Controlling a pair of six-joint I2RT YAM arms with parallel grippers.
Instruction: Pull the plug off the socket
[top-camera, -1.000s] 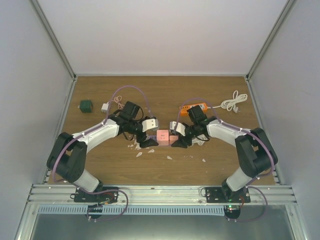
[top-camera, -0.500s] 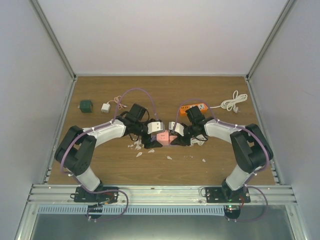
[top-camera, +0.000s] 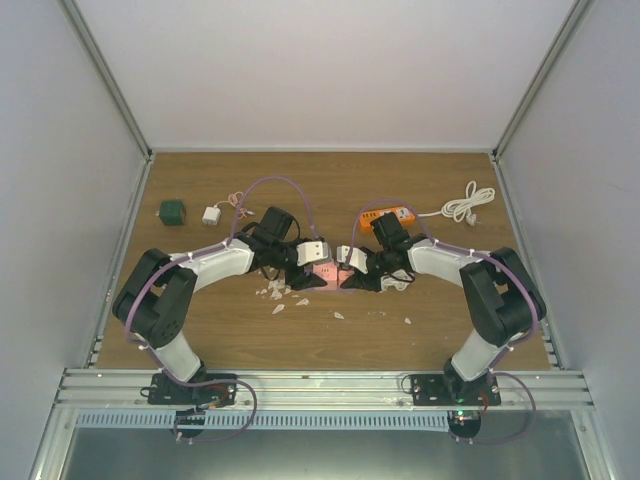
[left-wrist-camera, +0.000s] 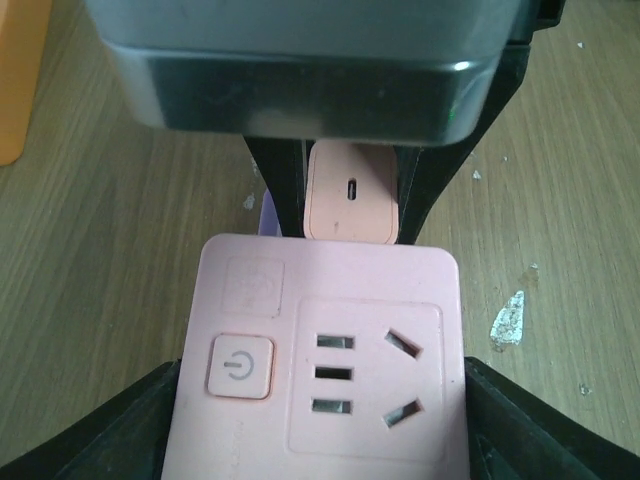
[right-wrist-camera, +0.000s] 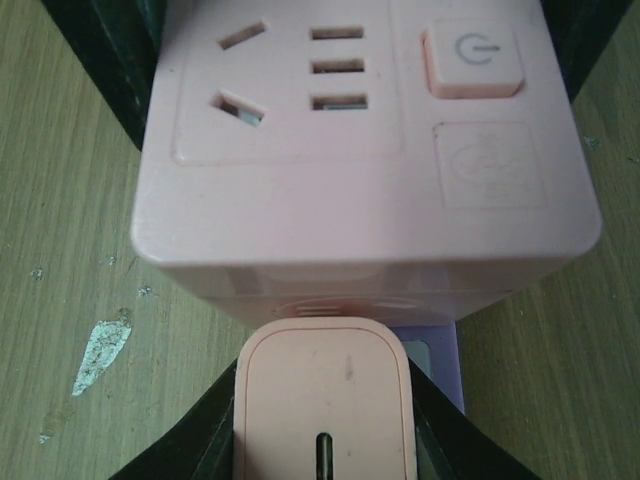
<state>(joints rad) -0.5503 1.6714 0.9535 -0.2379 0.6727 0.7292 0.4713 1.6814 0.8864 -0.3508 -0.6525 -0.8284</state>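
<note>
Left gripper (left-wrist-camera: 318, 400): clamped across socket (right-wrist-camera: 360, 150), a finger against each side | Right gripper (right-wrist-camera: 322, 390): closed on plug (left-wrist-camera: 350, 195), a finger either side | Plug: between right fingers, seated in socket face nearest right gripper

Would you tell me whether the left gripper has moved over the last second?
Yes. The left gripper has shifted right, away from the green object, around the pink socket.

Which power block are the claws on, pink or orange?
The pink socket block, between the left gripper and right gripper; the orange strip lies apart, farther back.
</note>
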